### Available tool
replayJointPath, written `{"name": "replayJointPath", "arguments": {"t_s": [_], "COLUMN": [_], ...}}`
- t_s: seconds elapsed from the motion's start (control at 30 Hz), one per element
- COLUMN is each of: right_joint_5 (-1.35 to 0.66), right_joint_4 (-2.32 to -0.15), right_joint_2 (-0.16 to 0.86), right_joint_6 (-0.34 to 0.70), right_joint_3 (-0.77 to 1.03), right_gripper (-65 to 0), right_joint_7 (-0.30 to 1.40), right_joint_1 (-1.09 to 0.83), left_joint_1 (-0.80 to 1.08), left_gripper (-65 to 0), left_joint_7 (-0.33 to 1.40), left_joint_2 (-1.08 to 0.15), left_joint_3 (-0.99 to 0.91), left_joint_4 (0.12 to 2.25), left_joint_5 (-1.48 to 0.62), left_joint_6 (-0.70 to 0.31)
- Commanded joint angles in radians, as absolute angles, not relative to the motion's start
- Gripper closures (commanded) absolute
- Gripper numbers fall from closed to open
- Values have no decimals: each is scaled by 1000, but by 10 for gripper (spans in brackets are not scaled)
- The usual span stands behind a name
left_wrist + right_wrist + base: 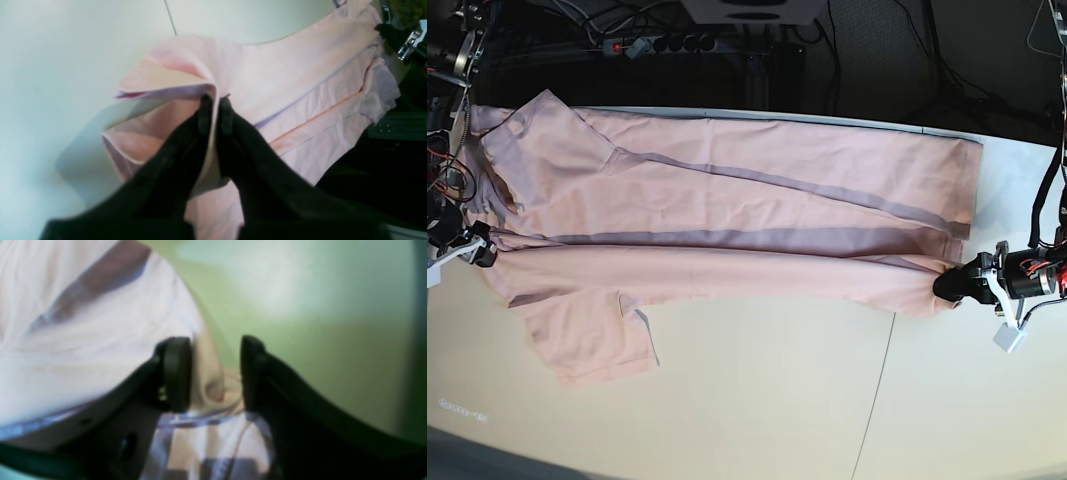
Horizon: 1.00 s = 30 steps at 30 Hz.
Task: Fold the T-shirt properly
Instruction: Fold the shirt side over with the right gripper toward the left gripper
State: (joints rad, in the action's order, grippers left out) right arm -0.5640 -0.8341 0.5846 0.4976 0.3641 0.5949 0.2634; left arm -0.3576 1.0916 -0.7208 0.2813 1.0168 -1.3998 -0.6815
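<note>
Left gripper [216, 100]: the two dark fingers are pressed together on a fold of pink cloth at one end of the T-shirt [727, 215]; the fabric rises into a peak between the tips and bunches in loose layers to either side. In the base view this gripper [949, 285] sits at the shirt's right-hand end, at the near corner.

Right gripper [216, 373]: its jaws stand apart with a gap between the pads; a lump of pale pink cloth lies in that gap, against the one pad and short of the other. The view is blurred, but the cloth is not pinched. In the base view this gripper [479, 248] is at the shirt's left-hand end.

T-shirt: stretched long across the table [757, 400] between the two grippers, plain side up, with lengthwise folds showing as darker bands. Its near edge is lifted and drawn taut between the grippers; a short sleeve [592, 335] lies flat, spread toward the near side at the left end.

Table: pale surface with a thin seam [874, 395] running away from the shirt's right-hand part toward the near edge.

Behind the shirt: dark background with cables and a power strip [652, 44] beyond the far edge.
</note>
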Motion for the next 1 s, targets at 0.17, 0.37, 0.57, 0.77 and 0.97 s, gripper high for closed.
{"name": "replayJointPath", "arguments": {"t_s": [0.17,0.37,0.57,0.77,0.97], "right_joint_5": [-644,-623,-482,-314,-248], "right_joint_4": [-851,-851,-763,-446,-351], "right_joint_2": [612,599,515,456,457], "right_joint_6": [566,565,552,536,495], "right_joint_3": [373,373,371,371,371], "right_gripper": [-368,-369,-369,-368,-366], "right_joint_7": [580,590,596,460,450], "right_joint_1": [339,451,572,736,772], "left_joint_1": [-382,-382,-382,-382,-382], "left_gripper": [0,0,0,0,0], "left_joint_7": [1073,1074,1077,1078,1084], "left_joint_2": [-745,-745,-745,-745,-746], "left_joint_3": [271,271,271,271,271], "left_joint_4": [1031,1031,1031,1031,1031], "left_joint_5": [-1409,-1409,-1400,-1371,-1373], "left_joint_6": [-698,-698,-698,-698,-698]}}
